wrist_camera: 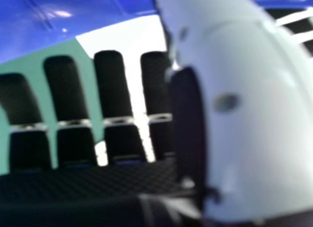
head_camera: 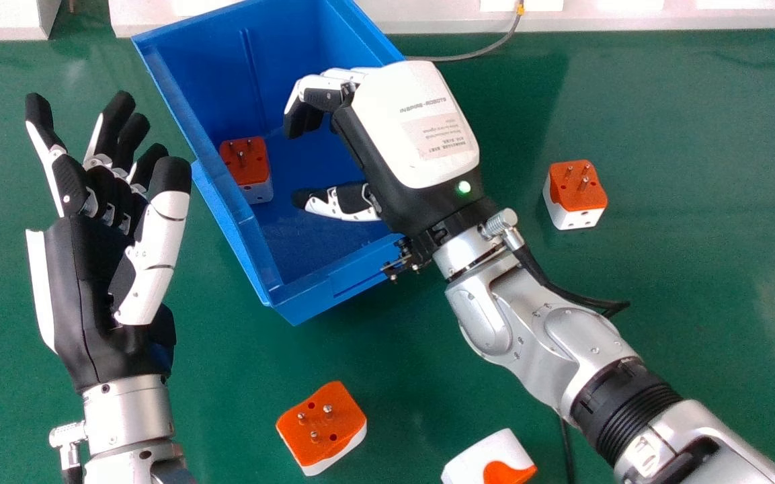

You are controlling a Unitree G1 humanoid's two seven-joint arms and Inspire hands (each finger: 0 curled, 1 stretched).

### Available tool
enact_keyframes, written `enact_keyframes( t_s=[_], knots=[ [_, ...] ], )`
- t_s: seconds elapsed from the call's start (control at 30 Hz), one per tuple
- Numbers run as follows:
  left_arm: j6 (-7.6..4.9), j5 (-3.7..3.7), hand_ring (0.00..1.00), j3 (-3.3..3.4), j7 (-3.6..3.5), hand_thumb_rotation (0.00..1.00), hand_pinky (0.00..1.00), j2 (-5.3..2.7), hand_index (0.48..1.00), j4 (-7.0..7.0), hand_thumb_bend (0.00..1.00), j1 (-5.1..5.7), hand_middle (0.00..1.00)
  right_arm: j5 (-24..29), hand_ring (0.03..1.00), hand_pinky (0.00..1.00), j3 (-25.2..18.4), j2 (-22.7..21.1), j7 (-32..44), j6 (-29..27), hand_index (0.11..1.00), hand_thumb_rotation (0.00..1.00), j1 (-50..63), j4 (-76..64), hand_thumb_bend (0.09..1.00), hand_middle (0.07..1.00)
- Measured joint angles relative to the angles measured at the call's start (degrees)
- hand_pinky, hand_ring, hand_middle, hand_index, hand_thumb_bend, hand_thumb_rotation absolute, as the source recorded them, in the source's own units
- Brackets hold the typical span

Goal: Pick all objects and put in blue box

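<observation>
My right hand (head_camera: 414, 124) is over the right part of the blue box (head_camera: 263, 269), open, with thumb and loosely bent fingers apart and nothing between them. In the right hand view, the same right hand (wrist_camera: 112, 85) shows dark fingers and a pale thumb, with blue box wall (wrist_camera: 73, 21) beyond. Inside the box, an orange-and-white plug adapter (head_camera: 246, 165) lies by its left wall. Left of the box, my left hand (head_camera: 85, 269) is open and empty. Other adapters sit right of my right hand (head_camera: 575, 195), below the box (head_camera: 320, 430) and at the bottom edge (head_camera: 484, 460).
A green table surface (head_camera: 689, 269) surrounds the box, with bare room at the right. White panels (head_camera: 595, 19) run along the far edge, and a thin grey cable (head_camera: 474, 54) lies behind the box. My right forearm crosses the table from the lower right.
</observation>
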Motion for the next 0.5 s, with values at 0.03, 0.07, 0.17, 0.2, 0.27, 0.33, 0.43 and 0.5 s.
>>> enact_keyframes(
  t_s=[0.03,0.07,0.17,0.2,0.27,0.33,0.43,0.5],
  knots=[
    [-0.01,-0.02,0.89,-0.01,-0.03,0.45,0.86,0.00,0.887,0.00,0.67,0.00,0.90,0.09,0.447,0.34,-0.05,-0.10,0.06,-0.02,0.474,0.00,0.06,-0.54,0.498,0.517],
    [-0.03,-0.03,0.89,-0.01,-0.04,0.45,0.86,0.00,0.888,0.00,0.67,0.02,0.90,0.20,0.448,0.34,-0.11,-0.24,0.16,-0.02,0.472,0.00,0.15,-1.29,0.498,0.516],
    [-0.10,-0.03,0.89,-0.05,-0.06,0.46,0.86,0.00,0.889,-0.01,0.67,0.14,0.90,1.52,0.450,0.35,-0.46,-0.60,0.40,-0.11,0.471,0.00,0.53,-3.55,0.499,0.512],
    [-0.10,-0.02,0.89,-0.14,-0.14,0.46,0.86,0.01,0.889,-0.06,0.67,0.26,0.90,2.08,0.450,0.35,-0.87,-1.03,1.38,-0.04,0.471,0.00,1.18,-5.43,0.499,0.512],
    [-0.10,-0.03,0.89,-0.23,-0.31,0.46,0.86,0.03,0.892,-0.16,0.66,0.66,0.90,3.21,0.452,0.35,-1.75,-2.32,4.55,0.42,0.475,0.00,3.44,-11.10,0.499,0.504],
    [0.01,-0.11,0.90,-0.15,-0.28,0.45,0.86,0.02,0.894,-0.17,0.66,0.99,0.91,4.93,0.447,0.35,-3.11,-4.33,10.35,1.87,0.485,0.00,7.33,-19.65,0.499,0.502],
    [0.19,-0.29,0.90,-0.14,-0.28,0.45,0.86,0.01,0.896,-0.16,0.66,1.33,0.91,8.06,0.435,0.35,-4.94,-7.86,19.76,4.17,0.487,0.00,13.20,-31.90,0.498,0.513],
    [0.28,-0.32,0.90,-0.22,-0.29,0.45,0.86,0.02,0.896,-0.17,0.65,1.39,0.91,9.35,0.428,0.33,-6.12,-10.14,25.37,6.35,0.500,0.00,16.35,-38.23,0.495,0.513]
  ],
)
